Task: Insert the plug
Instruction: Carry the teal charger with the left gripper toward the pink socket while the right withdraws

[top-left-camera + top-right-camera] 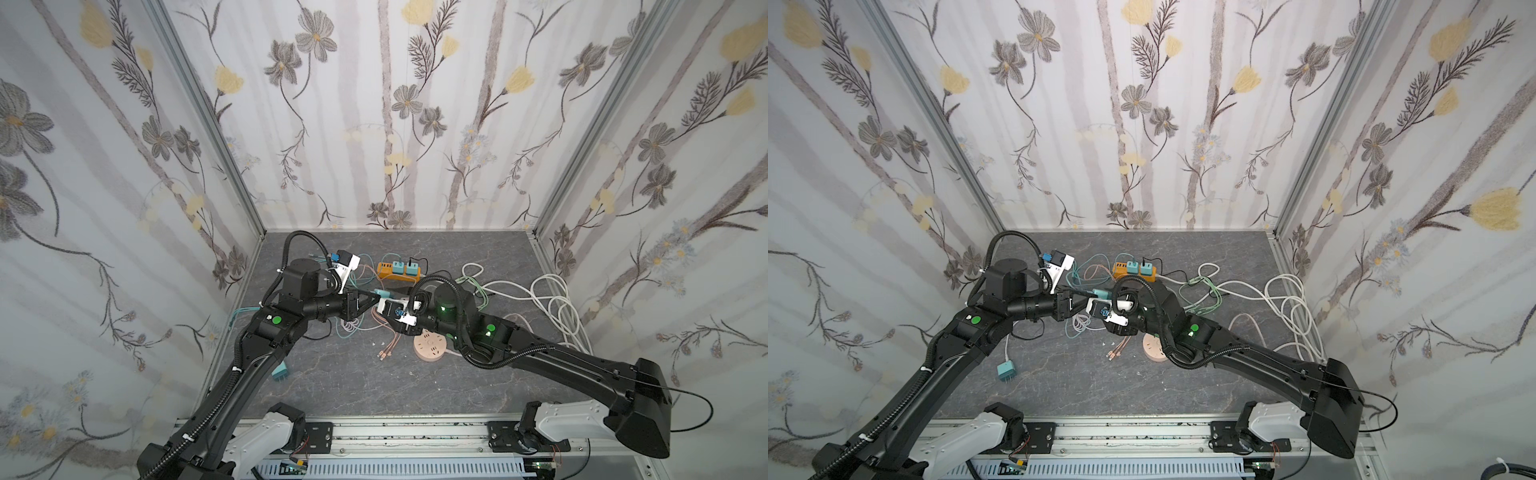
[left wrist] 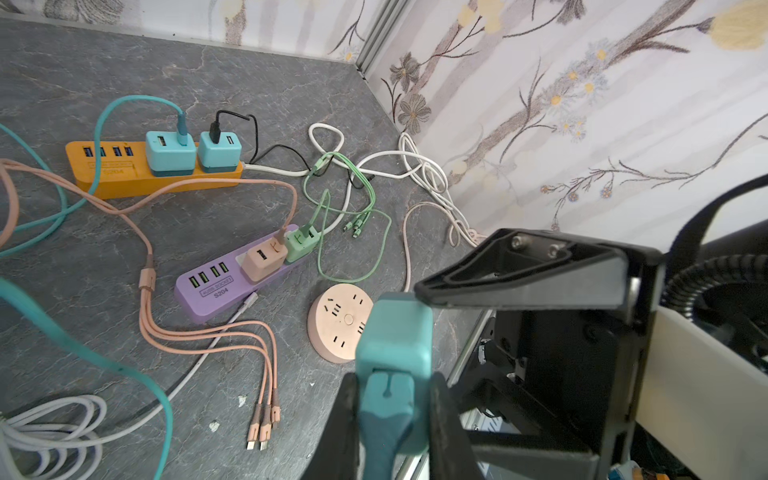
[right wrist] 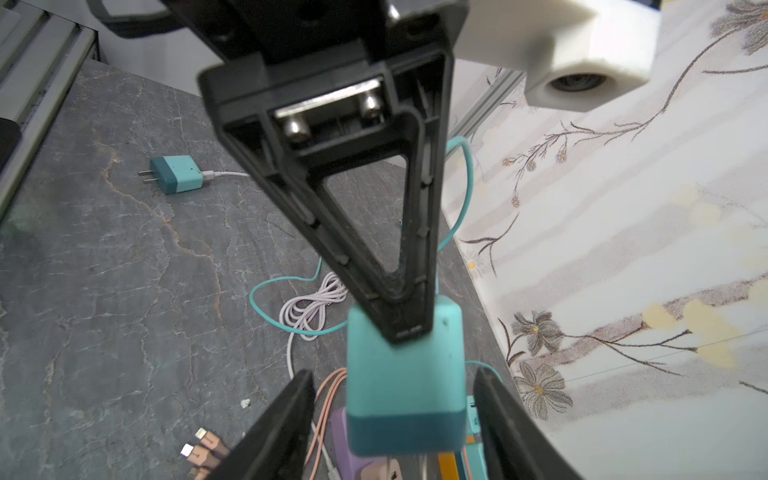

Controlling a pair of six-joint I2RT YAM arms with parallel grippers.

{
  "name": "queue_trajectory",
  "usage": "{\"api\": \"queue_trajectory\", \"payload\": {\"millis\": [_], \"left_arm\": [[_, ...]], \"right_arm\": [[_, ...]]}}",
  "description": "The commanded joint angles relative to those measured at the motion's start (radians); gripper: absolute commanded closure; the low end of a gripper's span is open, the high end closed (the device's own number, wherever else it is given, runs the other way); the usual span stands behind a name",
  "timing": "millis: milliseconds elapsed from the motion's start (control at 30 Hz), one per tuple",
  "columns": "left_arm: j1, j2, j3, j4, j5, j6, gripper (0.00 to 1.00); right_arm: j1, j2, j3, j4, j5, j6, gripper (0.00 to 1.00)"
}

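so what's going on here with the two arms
Both arms meet above the table around a teal plug. The left end effector is clamped on it, while the right end effector stands open on either side without touching. The plug is not yet in a socket; the purple power strip lies below.

White cable (image 2: 432, 172) (loosely coiled)

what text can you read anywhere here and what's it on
"AUBS SOCKET" in a box, on the purple plastic power strip.
"S204" just below it, on the same strip.
"S204" on the orange plastic power strip.
The boxed line above that "S204" is too blurred to read.
Nothing else is readable.
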Motion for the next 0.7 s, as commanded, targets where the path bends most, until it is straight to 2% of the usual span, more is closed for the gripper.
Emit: {"api": "queue_trajectory", "payload": {"millis": [0,33,133,200,300,400,500,667], "left_arm": [[-0.082,0.023,-0.004,0.013,-0.137,0.100,1.00],[-0.112,0.039,-0.001,-0.007,-0.167,0.138,1.00],[-0.194,0.094,0.007,-0.044,-0.210,0.266,1.00],[-0.255,0.137,0.015,-0.064,-0.212,0.382,1.00],[-0.314,0.212,0.044,-0.112,-0.220,0.529,1.00],[-0.347,0.304,0.089,-0.137,-0.232,0.611,1.00],[-0.380,0.394,0.145,-0.148,-0.287,0.660,1.00],[-0.419,0.561,0.266,-0.195,-0.364,0.714,1.00]], "right_arm": [[-0.047,-0.084,-0.115,0.013,0.047,0.250,0.05],[-0.073,-0.118,-0.148,0.008,0.065,0.326,0.01],[-0.171,-0.239,-0.239,-0.048,0.151,0.581,0.01],[-0.227,-0.320,-0.301,-0.105,0.300,0.759,0.01],[-0.306,-0.449,-0.364,-0.199,0.421,0.916,0.01],[-0.382,-0.570,-0.441,-0.241,0.448,1.024,0.01],[-0.462,-0.676,-0.498,-0.289,0.401,1.087,0.01],[-0.542,-0.787,-0.517,-0.393,0.341,1.114,0.01]]}}
